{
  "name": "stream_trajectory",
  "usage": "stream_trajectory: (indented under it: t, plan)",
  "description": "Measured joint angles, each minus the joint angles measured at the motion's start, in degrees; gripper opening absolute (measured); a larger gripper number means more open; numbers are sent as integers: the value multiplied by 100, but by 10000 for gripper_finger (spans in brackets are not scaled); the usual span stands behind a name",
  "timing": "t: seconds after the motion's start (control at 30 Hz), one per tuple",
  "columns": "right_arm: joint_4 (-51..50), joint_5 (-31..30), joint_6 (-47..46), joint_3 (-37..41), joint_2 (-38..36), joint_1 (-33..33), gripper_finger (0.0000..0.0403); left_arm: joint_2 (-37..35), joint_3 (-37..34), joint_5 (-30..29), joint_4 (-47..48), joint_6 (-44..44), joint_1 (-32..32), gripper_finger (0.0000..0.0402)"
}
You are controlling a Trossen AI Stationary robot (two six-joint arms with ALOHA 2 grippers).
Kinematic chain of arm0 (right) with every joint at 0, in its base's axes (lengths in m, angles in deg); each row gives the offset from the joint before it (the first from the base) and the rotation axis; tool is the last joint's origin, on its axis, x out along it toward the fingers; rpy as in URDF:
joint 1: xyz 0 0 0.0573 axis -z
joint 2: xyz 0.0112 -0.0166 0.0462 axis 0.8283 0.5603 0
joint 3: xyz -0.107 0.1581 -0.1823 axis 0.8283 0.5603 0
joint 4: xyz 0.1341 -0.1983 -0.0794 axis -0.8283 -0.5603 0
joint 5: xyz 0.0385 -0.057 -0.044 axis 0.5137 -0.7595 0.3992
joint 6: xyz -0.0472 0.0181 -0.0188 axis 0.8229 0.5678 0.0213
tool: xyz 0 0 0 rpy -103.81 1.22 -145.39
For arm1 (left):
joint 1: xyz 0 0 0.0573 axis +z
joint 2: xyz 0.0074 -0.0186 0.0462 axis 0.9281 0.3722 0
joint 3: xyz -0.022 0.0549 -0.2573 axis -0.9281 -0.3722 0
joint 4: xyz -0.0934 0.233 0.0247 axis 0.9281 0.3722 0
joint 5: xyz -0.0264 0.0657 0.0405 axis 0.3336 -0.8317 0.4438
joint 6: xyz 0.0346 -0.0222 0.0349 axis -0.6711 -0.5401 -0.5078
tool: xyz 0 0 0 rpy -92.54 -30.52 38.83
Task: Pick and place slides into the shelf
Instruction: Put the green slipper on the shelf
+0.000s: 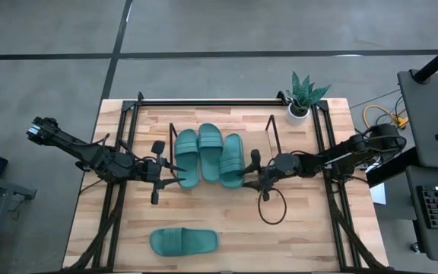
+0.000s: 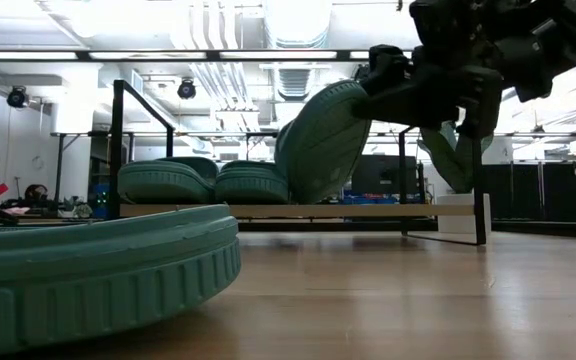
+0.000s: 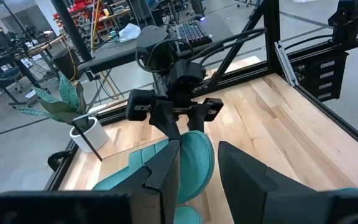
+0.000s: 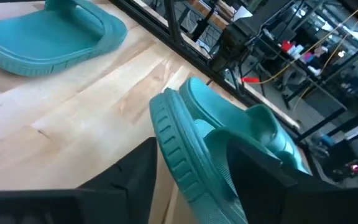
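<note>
Three teal slides sit in the black-rod shelf (image 1: 272, 131): the left slide (image 1: 186, 158), the middle slide (image 1: 210, 141) and the right slide (image 1: 232, 158). The right one stands tilted on its side edge (image 2: 320, 140) and leans on the middle one. My right gripper (image 1: 249, 175) reaches in from the table's right and is opening around it. My left gripper (image 1: 176, 169) is open, its fingertips by the left slide's near end; whether they touch it I cannot tell. The fourth slide (image 1: 183, 241) lies flat near the table's near edge. My right gripper has the right slide's sole (image 4: 178, 155) between its two opening fingers, across its thickness, near the slide's near end. One finger (image 4: 135, 177) is on the underside, the other (image 4: 263, 177) on the footbed side. The fingers come about level from the table's right. The slide is tilted, its lower edge on the shelf base (image 2: 368, 211).
A potted plant (image 1: 301, 99) stands at the far right corner. Black frame rails (image 1: 333, 152) run along both table sides. A cable loop (image 1: 272, 207) hangs below the right gripper. Bare wood (image 1: 295, 240) lies near the near edge, right of the fourth slide.
</note>
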Motion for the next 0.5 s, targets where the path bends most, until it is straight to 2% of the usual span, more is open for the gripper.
stream_trajectory:
  t: [0.13,0.5]
  plan:
    - [-105,0,-191,-25,-2,1,198,0,0,0,0,3,2,96]
    - [-261,-62,-1434,-26,-11,-10,200,287,-2,0,-1,10,2,96]
